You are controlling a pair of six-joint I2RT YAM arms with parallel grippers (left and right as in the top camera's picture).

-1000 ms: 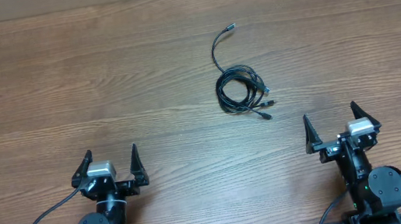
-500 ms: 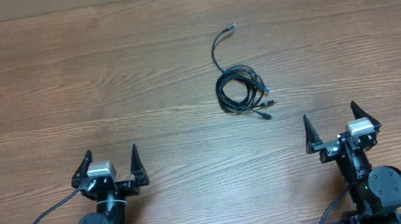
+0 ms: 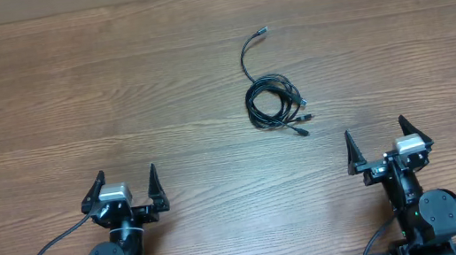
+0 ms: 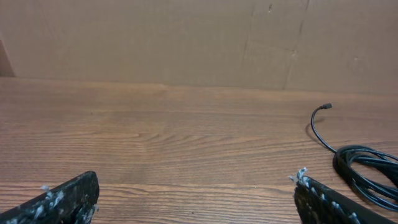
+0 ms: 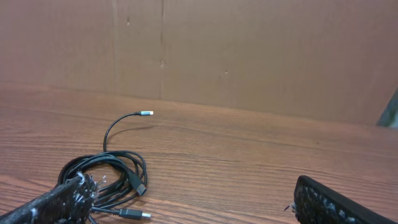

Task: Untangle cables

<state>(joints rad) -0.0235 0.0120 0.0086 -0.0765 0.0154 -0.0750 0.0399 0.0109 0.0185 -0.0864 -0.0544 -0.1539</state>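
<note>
Nothing had moved since the earlier frames: both arms and the cord bundle sat exactly as before.

From overhead, the cables (image 3: pixel 274 103) lay on the wooden table (image 3: pixel 69 78) as a small black coil, right of centre and towards the far side. One loose strand curved up and away from the coil to a small plug (image 3: pixel 263 30), and a few more plug ends stuck out at the coil's near right edge. The left gripper (image 3: pixel 125 173) rested at the near edge, its fingers spread wide and holding nothing, well apart from the coil. The right gripper (image 3: pixel 375 129) was likewise spread wide and empty, near the coil but not touching it.

In the left wrist view, the two dark fingertips (image 4: pixel 68 196) stood far apart at the bottom corners, with bare wood between them. The coil showed at the right edge, partly cut off, its free strand rising to the plug.

In the right wrist view, the fingers (image 5: pixel 56 202) were also wide apart. The coil lay just beyond the left one, and a brown cardboard wall (image 5: pixel 249 50) stood behind the table.
</note>
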